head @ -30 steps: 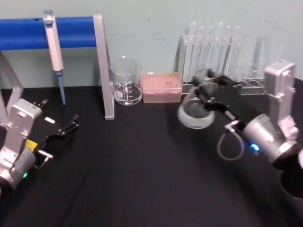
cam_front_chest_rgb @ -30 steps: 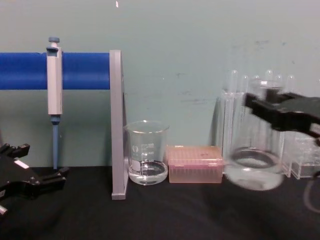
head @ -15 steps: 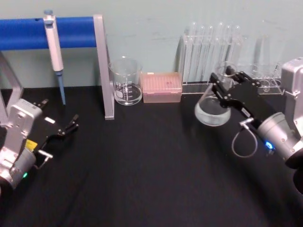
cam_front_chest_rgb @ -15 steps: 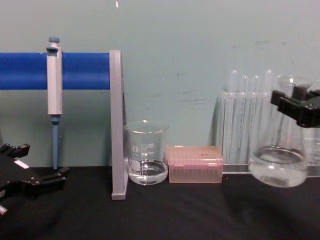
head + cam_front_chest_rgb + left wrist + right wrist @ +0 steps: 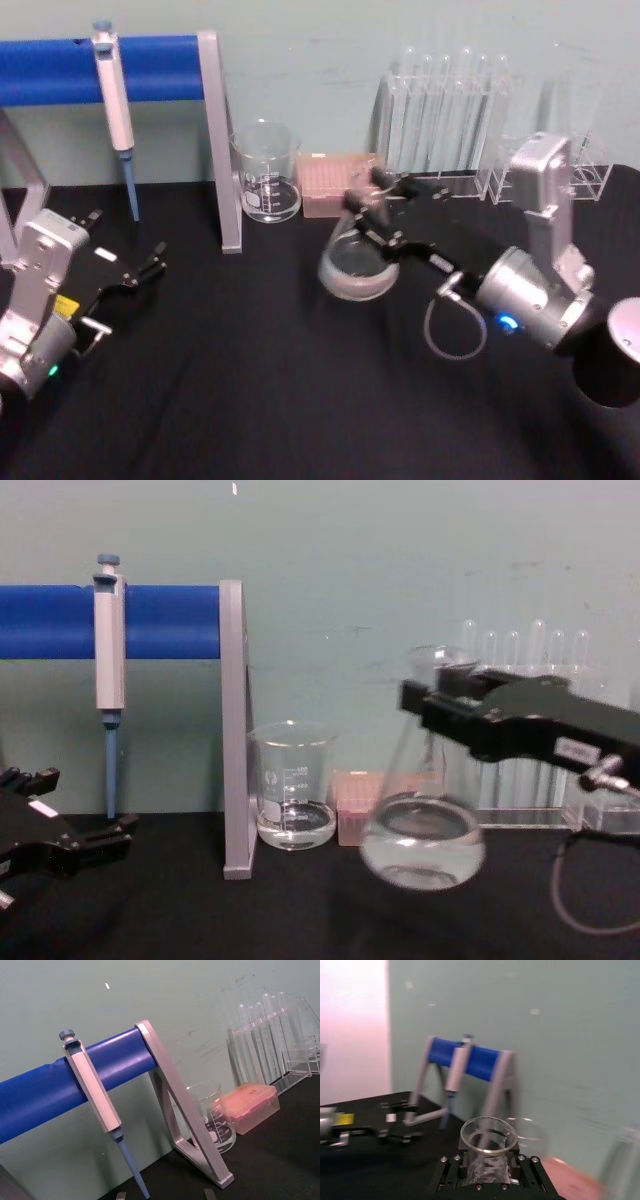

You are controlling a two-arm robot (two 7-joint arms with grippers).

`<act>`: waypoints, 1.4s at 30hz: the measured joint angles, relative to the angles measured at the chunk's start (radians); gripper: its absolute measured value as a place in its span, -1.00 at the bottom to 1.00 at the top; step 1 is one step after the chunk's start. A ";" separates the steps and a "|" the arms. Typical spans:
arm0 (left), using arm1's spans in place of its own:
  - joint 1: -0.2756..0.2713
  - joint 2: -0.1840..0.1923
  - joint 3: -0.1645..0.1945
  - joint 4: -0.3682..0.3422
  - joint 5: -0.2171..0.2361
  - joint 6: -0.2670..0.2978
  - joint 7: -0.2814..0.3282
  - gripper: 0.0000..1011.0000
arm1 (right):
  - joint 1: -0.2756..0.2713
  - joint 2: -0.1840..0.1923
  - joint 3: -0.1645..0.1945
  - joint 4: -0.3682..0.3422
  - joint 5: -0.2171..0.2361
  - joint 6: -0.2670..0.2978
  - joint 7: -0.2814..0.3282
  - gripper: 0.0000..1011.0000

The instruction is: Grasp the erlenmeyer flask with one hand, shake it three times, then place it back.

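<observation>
Glass flask [image 5: 357, 264], tilted, its neck clenched in the right pincer [image 5: 371, 204] over the black bench [image 5: 250, 380]; the left pincer [image 5: 124, 262] rests released, well apart.

Front of table [image 5: 260, 390]: bare, open passage between the arms. Back row obstructs: stand post [image 5: 222, 140], beaker [image 5: 266, 185], tip box [image 5: 325, 180], tube rack [image 5: 445, 110]. Flask [image 5: 357, 265], tilted in right gripper [image 5: 375, 205], sits just before tip box, near beaker.
</observation>
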 joint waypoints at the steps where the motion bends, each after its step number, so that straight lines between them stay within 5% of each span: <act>1: 0.000 0.000 0.000 0.000 0.000 0.000 0.000 0.98 | 0.008 0.000 -0.016 0.005 0.005 -0.001 0.022 -0.11; 9: 0.000 0.000 0.000 0.000 0.000 0.000 0.000 0.98 | 0.055 0.004 -0.097 0.031 0.035 -0.010 0.122 -0.11; 21: 0.000 0.000 0.000 0.000 0.000 0.000 0.000 0.98 | 0.072 0.017 -0.118 0.046 0.061 -0.028 0.121 -0.11; 42: 0.000 0.000 0.000 0.000 0.000 0.000 0.000 0.98 | -0.058 0.072 0.091 -0.010 0.029 -0.020 -0.129 -0.11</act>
